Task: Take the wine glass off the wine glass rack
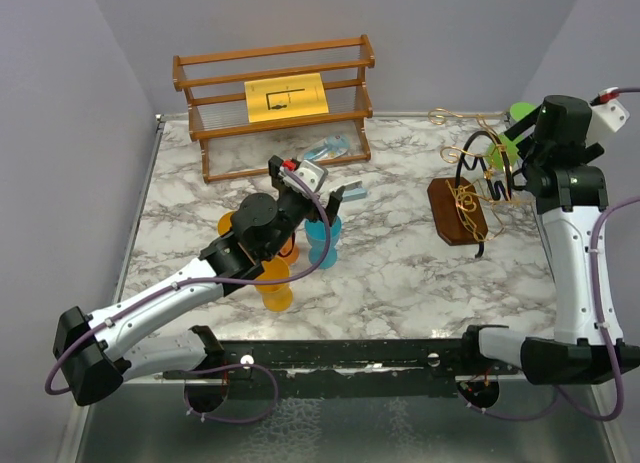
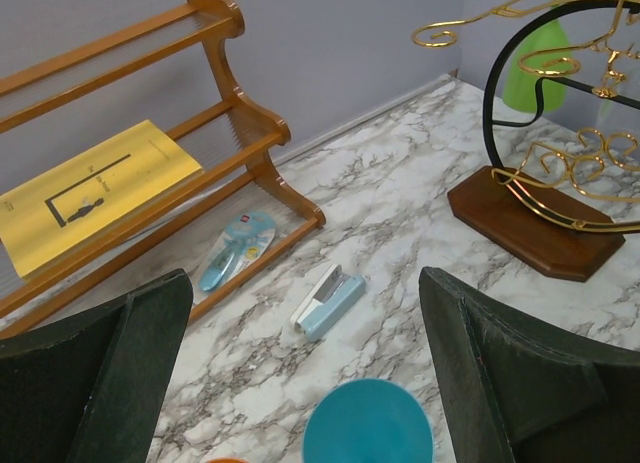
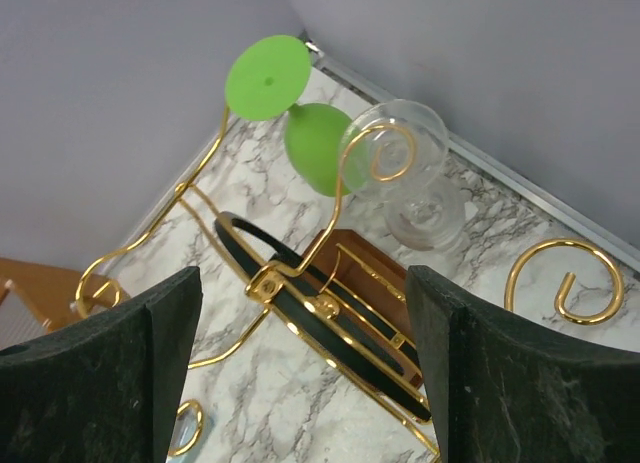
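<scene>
The wine glass rack (image 1: 458,211) is a dark-brown wooden block with curly gold and black wire arms, at the right of the table; it also shows in the right wrist view (image 3: 350,258) and the left wrist view (image 2: 535,228). A green wine glass (image 3: 315,143) hangs upside down on a gold arm, and a clear wine glass (image 3: 410,173) hangs beside it. My right gripper (image 3: 305,383) is open and empty above the rack, close to the green glass (image 1: 500,151) but apart from it. My left gripper (image 2: 305,383) is open and empty above a blue cup (image 2: 368,423).
A slatted wooden shelf (image 1: 275,98) with a yellow sheet (image 1: 287,96) stands at the back left, with a blue object (image 2: 235,248) on its lowest level. A blue stapler (image 2: 328,301) lies in front of it. Orange cups (image 1: 275,283) stand beside the blue cup (image 1: 323,241).
</scene>
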